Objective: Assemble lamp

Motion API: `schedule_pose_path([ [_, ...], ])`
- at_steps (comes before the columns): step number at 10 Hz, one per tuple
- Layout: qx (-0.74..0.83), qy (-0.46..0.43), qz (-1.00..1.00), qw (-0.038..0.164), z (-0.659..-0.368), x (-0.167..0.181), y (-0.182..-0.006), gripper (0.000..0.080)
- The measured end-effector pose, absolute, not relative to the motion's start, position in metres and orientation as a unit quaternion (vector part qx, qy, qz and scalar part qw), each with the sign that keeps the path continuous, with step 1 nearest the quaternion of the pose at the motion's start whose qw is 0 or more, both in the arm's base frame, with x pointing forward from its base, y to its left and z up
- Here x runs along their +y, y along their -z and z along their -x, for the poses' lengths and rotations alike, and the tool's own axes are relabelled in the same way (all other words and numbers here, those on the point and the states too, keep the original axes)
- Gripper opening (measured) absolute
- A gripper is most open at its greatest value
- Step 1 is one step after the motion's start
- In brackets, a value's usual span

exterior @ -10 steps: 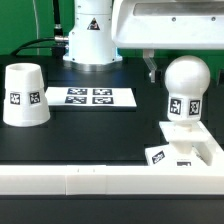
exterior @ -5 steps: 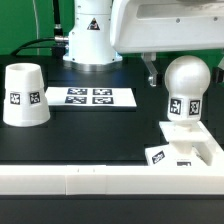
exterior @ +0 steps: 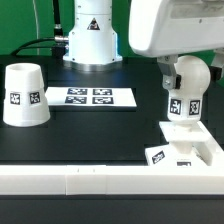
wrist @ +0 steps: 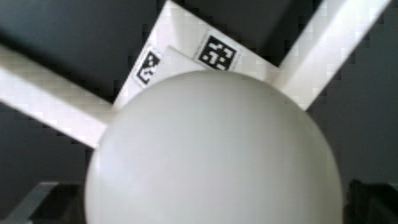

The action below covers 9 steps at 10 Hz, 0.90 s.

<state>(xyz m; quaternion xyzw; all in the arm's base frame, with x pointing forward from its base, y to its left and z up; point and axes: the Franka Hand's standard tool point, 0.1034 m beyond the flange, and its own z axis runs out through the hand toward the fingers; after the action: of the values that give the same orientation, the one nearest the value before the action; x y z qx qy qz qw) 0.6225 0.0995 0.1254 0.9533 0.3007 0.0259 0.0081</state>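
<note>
Pincer: the pincer (exterior: 187, 72) hangs from the white arm (exterior: 175, 25), over and around the bulb's round head.
Pincer state: one dark finger (exterior: 164, 72) shows beside the ball on the exterior view's left. Whether the fingers press the ball or stand off it, I cannot tell.
Bulb: the bulb (exterior: 188, 90) stands upright with its long axis vertical, ball end up and tagged neck down. In the wrist view the ball (wrist: 214, 150) fills most of the picture.
Base: the square base (exterior: 190, 145) lies flat on the table at the exterior view's right. It carries the bulb, whose foot sits on its raised middle block.
Shade: the shade (exterior: 24, 95) stands alone, well apart at the exterior view's left. Its narrow end is up and its wide mouth is down on the table, and its inside shows through the open top.
Marker board: the marker board (exterior: 90, 97) lies flat between shade and bulb.
Rail: the long white rail (exterior: 90, 182) runs along the near edge, with the base just behind it.
Table: the table (exterior: 100, 140) is black.
</note>
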Motion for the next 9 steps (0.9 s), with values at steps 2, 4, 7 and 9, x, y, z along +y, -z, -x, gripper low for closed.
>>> schedule_pose_path([
  [2,0.384,-0.031,-0.923,0.019,-0.6237,0.0990,-0.1245,0.0699],
  [4,0.455,-0.033,-0.889,0.031,-0.6245,0.0982,-0.1237,0.0699],
  [7,0.541,-0.025,-0.840,0.039,-0.6213,0.0985,-0.1206,0.0699],
  [9,0.596,-0.019,-0.802,0.045,-0.6210,0.0965,-0.1203,0.0699],
])
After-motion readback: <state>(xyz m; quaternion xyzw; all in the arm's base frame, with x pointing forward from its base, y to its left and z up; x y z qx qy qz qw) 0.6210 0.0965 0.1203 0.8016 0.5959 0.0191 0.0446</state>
